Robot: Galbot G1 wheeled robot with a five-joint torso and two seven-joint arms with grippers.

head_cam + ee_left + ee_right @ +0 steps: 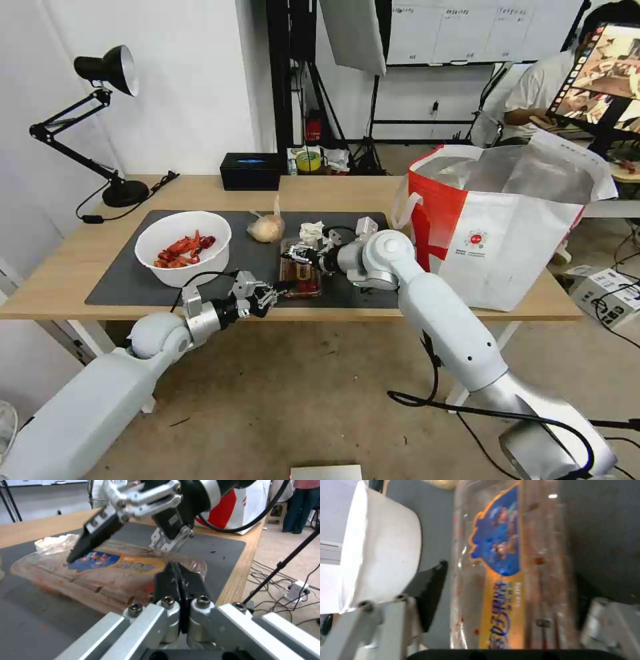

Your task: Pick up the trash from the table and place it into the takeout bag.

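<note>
Straddling the clear plastic tray (301, 269) on the bench (60, 267), the right tool (299, 254) hangs spread wide, gripping nothing, the takeout bag (497, 233) standing behind its arm. The left tool (275, 291), pressed shut and empty, waits at the tray's near edge. A clean lift likely needs both right fingers (430, 592) seated low on the tray's long sides before closing gently.

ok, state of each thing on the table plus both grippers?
clear tray: lid shut, flat on the mat, red scraps inside
right gripper: open, straddling the tray
left gripper: shut, at the tray's near edge
white bowl: upright, holds crayfish shells
knotted bag: tied, on the mat
tissue: crumpled
takeout bag: upright, mouth open
</note>
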